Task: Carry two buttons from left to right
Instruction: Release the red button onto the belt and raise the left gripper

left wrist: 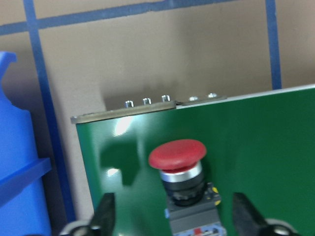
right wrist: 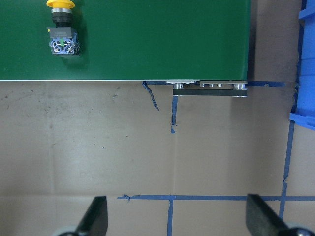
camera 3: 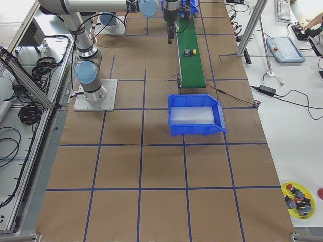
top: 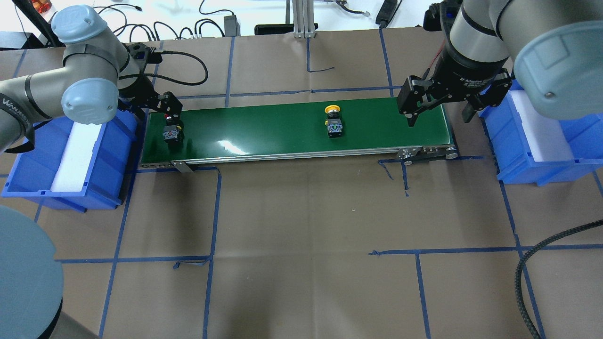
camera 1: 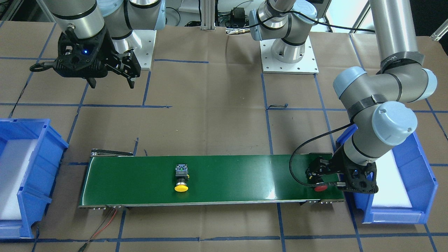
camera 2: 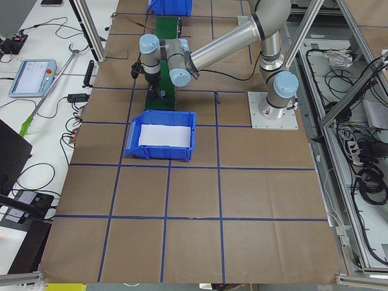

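Overhead exterior view: the red-capped, black-bodied push button (top: 170,133) is seen lying at the left end of the long green conveyor belt (top: 282,127), with the left gripper (top: 170,123) low over it. The yellow-capped, black-bodied push button (top: 333,123) lies on its side past mid-belt. The right gripper (top: 438,120) is poised above the table beside the belt's right end. Neither button has been delivered, so the step in hand is judged to be the release of the red button onto the belt.

Exterior front-facing view: the blue plastic bin with a white foam liner at the robot's left (camera 1: 425,182) and the matching blue bin at its right (camera 1: 35,168) are shown. No button is seen in either.

Left wrist-mounted view: the fingers are spread either side of the red button, apparently clear of its body. A straight lift is called for next, so that the cap is not knocked.

Right wrist-mounted view: the fingers are wide apart with nothing between them. The yellow button must be reached before they are closed across its body
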Action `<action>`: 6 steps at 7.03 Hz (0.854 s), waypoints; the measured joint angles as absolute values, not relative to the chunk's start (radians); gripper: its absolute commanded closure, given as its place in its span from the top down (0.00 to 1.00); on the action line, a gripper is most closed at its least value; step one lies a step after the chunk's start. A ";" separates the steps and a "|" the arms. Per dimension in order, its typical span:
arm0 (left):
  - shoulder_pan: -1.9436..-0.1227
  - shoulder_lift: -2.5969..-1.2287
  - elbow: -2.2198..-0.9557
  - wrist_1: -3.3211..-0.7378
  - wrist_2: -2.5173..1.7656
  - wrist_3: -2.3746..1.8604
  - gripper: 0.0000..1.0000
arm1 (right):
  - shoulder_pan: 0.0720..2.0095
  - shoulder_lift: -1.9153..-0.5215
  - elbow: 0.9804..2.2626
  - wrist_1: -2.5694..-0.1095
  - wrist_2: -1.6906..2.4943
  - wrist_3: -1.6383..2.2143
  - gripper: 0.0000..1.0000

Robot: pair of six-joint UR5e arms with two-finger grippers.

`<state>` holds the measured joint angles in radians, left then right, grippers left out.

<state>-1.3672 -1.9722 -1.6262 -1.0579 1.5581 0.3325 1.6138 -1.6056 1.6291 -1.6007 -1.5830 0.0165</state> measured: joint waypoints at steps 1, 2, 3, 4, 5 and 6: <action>-1.371 -1.961 -1.569 -1.135 1.556 0.308 1.00 | 1.614 -1.605 1.630 -1.604 -1.583 0.013 1.00; -1.379 -1.945 -1.498 -1.251 1.552 0.272 1.00 | 1.612 -1.596 1.633 -1.611 -1.582 0.007 1.00; -1.395 -1.917 -1.430 -1.377 1.549 0.241 1.00 | 1.606 -1.571 1.633 -1.628 -1.581 0.003 1.00; -1.423 -1.881 -1.384 -1.482 1.550 0.208 1.00 | 1.598 -1.534 1.630 -1.675 -1.580 0.000 1.00; -1.456 -1.844 -1.368 -1.545 1.551 0.171 1.00 | 1.591 -1.498 1.630 -1.755 -1.579 -0.005 1.00; -1.483 -1.814 -1.371 -1.581 1.551 0.136 1.00 | 1.588 -1.460 1.631 -1.842 -1.577 -0.008 1.00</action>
